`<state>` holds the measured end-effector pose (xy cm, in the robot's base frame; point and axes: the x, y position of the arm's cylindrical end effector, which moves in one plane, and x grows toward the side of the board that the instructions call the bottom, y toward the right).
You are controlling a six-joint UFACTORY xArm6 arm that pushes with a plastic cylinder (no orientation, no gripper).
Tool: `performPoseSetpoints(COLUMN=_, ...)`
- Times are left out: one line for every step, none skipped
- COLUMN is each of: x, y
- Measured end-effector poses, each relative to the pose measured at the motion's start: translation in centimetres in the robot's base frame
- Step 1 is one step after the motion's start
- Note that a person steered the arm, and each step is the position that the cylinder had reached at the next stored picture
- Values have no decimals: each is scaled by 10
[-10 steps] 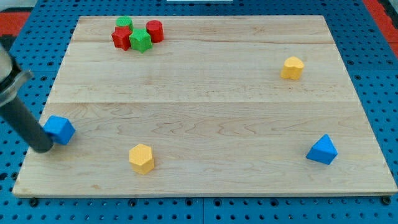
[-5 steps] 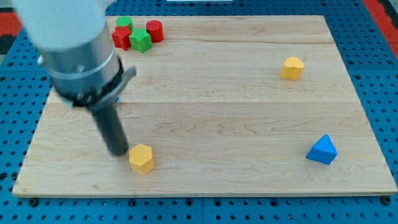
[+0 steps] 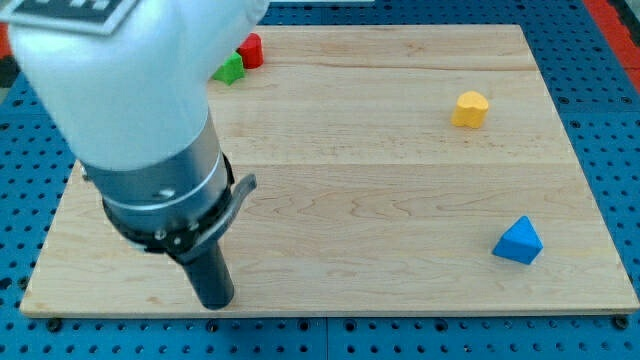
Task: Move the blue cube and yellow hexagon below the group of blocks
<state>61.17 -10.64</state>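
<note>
My tip [image 3: 217, 303] rests near the bottom left edge of the wooden board [image 3: 400, 200]. The arm's large white and grey body fills the view's left side. The blue cube and the yellow hexagon do not show; the arm covers where they were. From the group at the top left only a red cylinder [image 3: 250, 48] and a green block [image 3: 230, 70] peek out beside the arm. A yellow heart-shaped block sits at the upper right.
A blue triangular block [image 3: 518, 241] lies at the lower right of the board. The board rests on a blue perforated table [image 3: 610, 150].
The arm has swept from the left edge, where the tip touched the blue cube, towards the view's bottom and closer to the camera. It now hides the cube, the yellow hexagon and part of the group.
</note>
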Motion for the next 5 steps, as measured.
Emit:
performPoseSetpoints(x=-39, y=-33)
performPoseSetpoints(x=-89, y=-51)
performPoseSetpoints(x=-72, y=-23)
performPoseSetpoints(x=-61, y=-1)
performPoseSetpoints(x=-97, y=0)
